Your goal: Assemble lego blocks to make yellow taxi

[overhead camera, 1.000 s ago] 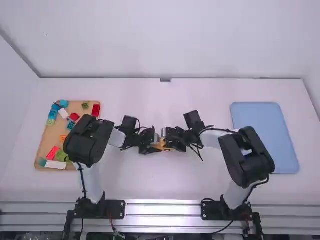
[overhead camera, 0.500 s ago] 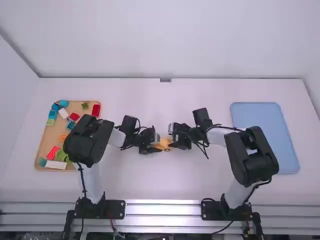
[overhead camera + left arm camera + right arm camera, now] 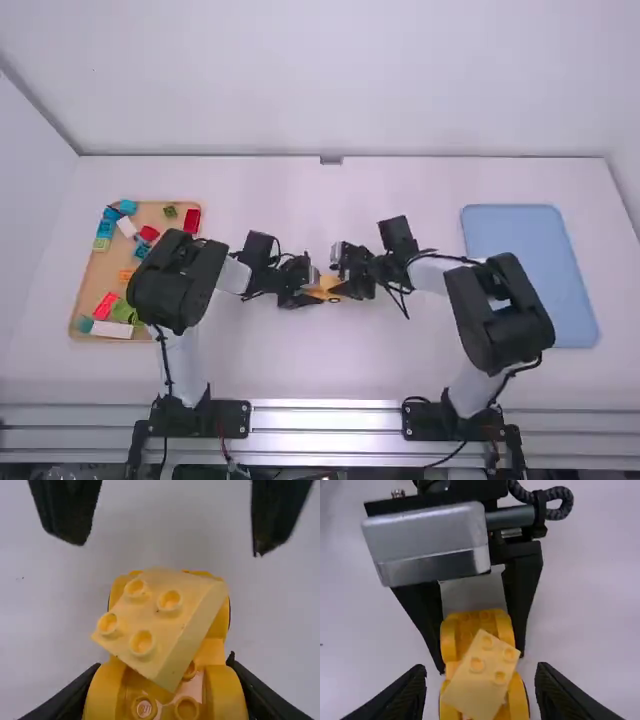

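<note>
Two grippers at one small build, mid-table. Step in hand, as I judge it: the upper block is being added to the taxi's base.

Task piece: yellow car body (image 3: 102,695), between the arms, middle of the white table (image 3: 270,360). On top of it sits the pale yellow block (image 3: 170,625), studs up, turned askew to the body. I cannot confirm that it is pressed home; the crooked lie suggests it is loose.

Pincers: left gripper (image 3: 163,662) is narrowed on the car body, one finger along each flank. Right gripper (image 3: 481,669) is spread wide, its fingers well apart and the pale block lying between them, not pinched.

Next move, my judgement: hold the body steady with the left, bring the right's fingers onto the pale block, turn it square to the studs beneath, then press down. Risk: closing on a corner could spin the block or slide it off; pressing before it is aligned could tip it.

Surroundings: light brown tray (image 3: 98,275) at the left, bearing loose blocks, among them a red block (image 3: 191,220) at its far right corner and a white block (image 3: 111,330) at its near edge. Blue tray (image 3: 530,280) at the right.

Writing: one stud of the car body carries a small mark; not transcribed. I log no other lettering.
</note>
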Motion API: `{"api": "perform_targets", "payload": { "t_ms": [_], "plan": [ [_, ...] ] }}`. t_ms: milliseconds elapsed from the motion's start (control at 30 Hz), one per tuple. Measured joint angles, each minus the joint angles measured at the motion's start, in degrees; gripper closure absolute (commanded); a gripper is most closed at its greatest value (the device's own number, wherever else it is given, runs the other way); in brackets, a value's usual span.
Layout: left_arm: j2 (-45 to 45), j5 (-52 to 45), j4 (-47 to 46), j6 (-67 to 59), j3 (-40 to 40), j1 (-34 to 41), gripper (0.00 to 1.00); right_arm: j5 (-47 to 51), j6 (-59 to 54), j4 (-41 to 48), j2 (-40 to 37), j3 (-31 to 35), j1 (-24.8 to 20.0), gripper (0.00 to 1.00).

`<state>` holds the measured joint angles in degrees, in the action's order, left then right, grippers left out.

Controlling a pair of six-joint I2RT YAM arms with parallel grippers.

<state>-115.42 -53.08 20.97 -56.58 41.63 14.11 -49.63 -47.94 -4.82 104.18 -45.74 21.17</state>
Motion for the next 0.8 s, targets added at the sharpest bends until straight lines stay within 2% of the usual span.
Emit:
{"api": "perform_targets", "payload": {
  "t_ms": [233,500,667,733,800],
  "plan": [
    [0.0,0.0,0.0,0.0,0.0,0.0,0.69,2.9,6.6,-0.5,0.0,0.0,0.8,0.42],
    [0.0,0.0,0.0,0.0,0.0,0.0,0.69,7.8,8.8,-1.0,0.0,0.1,3.1,0.42],
    [0.0,0.0,0.0,0.0,0.0,0.0,0.69,8.8,8.9,-1.0,0.0,0.3,3.1,0.46],
    [0.0,0.0,0.0,0.0,0.0,0.0,0.69,9.0,8.9,-2.1,0.0,0.4,3.1,0.52],
    [0.0,0.0,0.0,0.0,0.0,0.0,0.69,9.0,8.9,-2.5,0.0,0.4,3.1,0.53]
  ]
}}
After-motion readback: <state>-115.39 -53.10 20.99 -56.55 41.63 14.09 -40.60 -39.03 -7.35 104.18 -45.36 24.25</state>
